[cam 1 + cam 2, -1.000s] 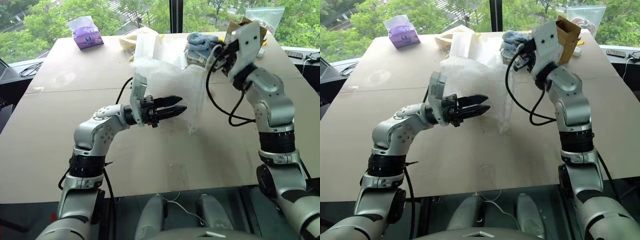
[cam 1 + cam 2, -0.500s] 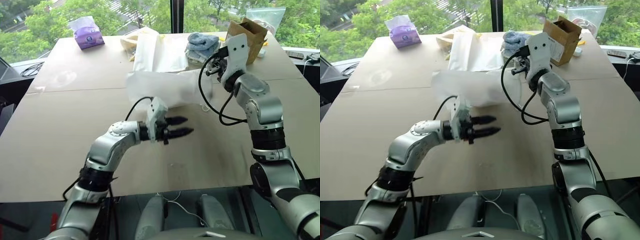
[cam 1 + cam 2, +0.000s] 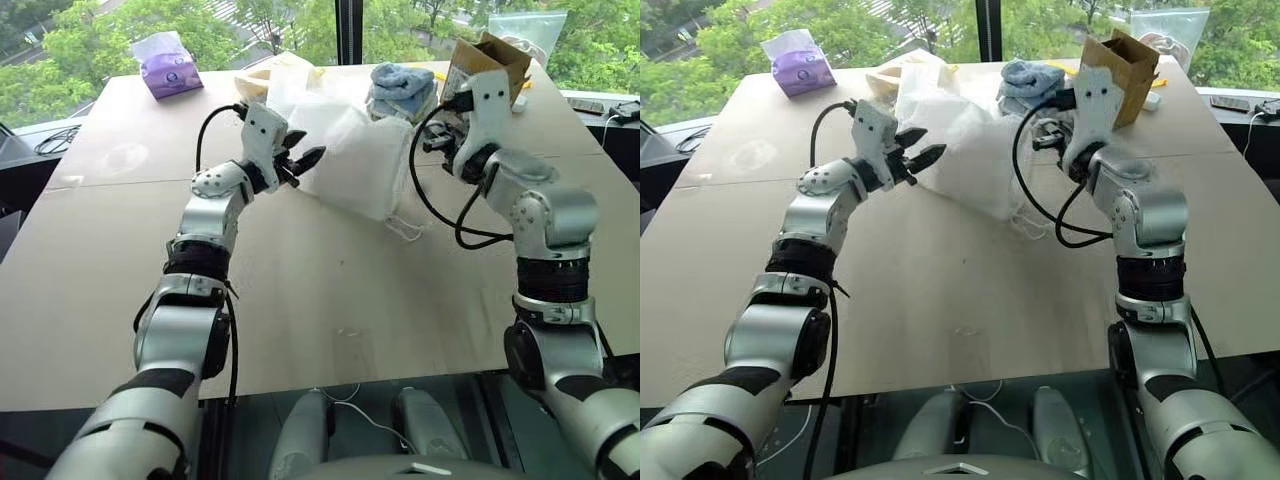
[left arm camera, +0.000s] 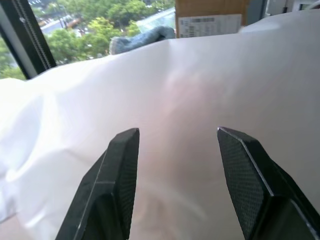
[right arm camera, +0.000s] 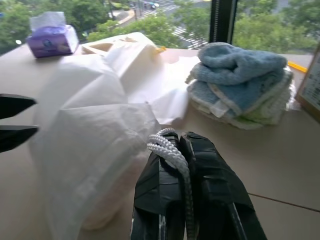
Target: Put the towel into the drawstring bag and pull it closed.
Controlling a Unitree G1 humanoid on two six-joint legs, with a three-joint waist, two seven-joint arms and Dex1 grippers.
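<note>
This looks like an upper-floor office or lab room set up for testing. A broad plain table [image 3: 100,260] stands right against tall windows [image 3: 90,40], with treetops and a street far below (we are well above the ground). Loose black cables [image 3: 55,140] trail off the table's far left, and a cardboard box [image 3: 490,62], a purple tissue pack [image 3: 167,66] and a clear plastic bag [image 3: 528,28] sit along the back.

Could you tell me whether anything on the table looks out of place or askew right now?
Nothing is spilled or damaged. The drawstring bag hangs crumpled over the table, its cords trailing loose, one cord pinched in the right gripper.
</note>
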